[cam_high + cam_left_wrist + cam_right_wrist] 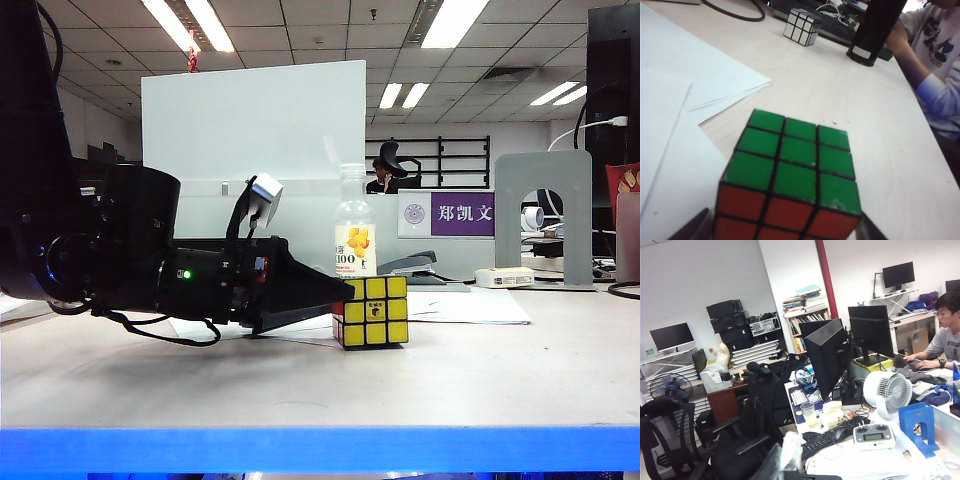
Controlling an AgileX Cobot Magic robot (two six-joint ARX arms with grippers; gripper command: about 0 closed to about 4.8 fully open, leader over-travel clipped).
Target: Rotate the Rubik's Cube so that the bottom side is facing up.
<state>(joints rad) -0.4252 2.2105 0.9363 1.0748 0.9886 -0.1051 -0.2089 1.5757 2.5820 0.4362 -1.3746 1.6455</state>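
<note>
— Pale wooden table [500, 370], office behind. Where's the Rubik's Cube [371, 311]?

— At centre, yellow face to the camera, bottle [354, 236] at its 12 o'clock.

— Your grippers?

— My left gripper [338, 290] straddles it from 9 o'clock, fingers [690, 229] spread, released. My right gripper is clenched, unseen.

The Rubik's Cube [371, 311] shows a yellow face with a dark centre logo; its top is green, another side red, all black-framed.

Far behind, a black-and-white cube [802, 26].
</note>
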